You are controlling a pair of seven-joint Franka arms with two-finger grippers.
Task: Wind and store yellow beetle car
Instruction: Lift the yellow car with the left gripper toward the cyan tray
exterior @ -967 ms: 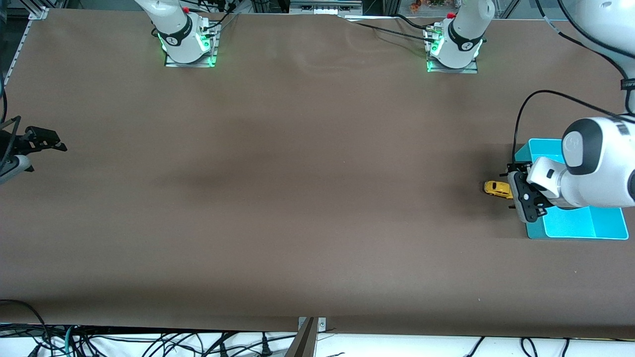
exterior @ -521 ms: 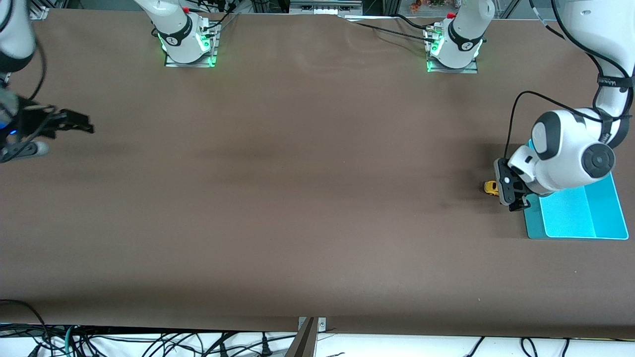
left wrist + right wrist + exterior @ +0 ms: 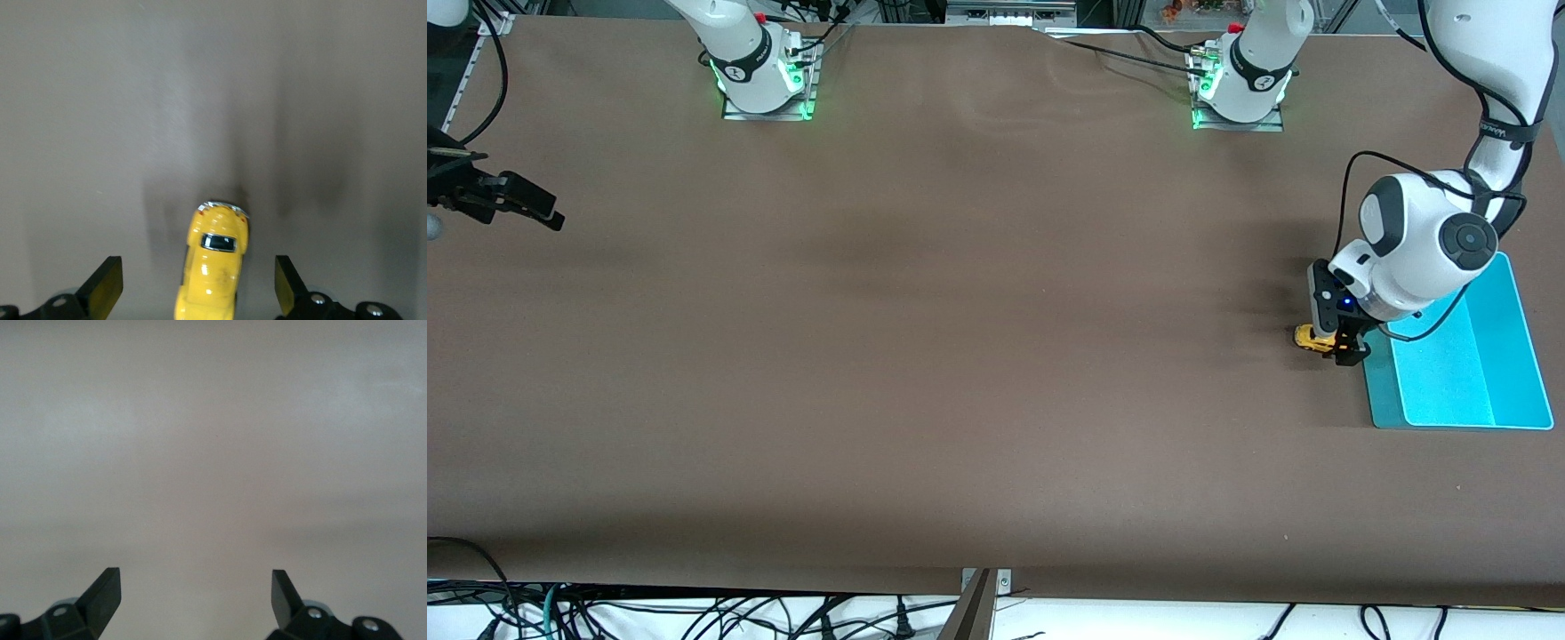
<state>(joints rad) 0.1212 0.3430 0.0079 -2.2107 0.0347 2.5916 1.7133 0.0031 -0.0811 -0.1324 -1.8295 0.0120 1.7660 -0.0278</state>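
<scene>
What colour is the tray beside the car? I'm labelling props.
Turquoise tray; clearest in the front view.

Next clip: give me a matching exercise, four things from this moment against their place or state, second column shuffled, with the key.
Things
1. yellow beetle car
2. left gripper
3. right gripper
4. turquoise tray

Place or state
A. open over bare table at the right arm's end
B. on the table beside the car, at the left arm's end
C. on the table between open fingers
D. open, straddling the car

Pairs: 1-C, 2-D, 3-A, 4-B
</scene>
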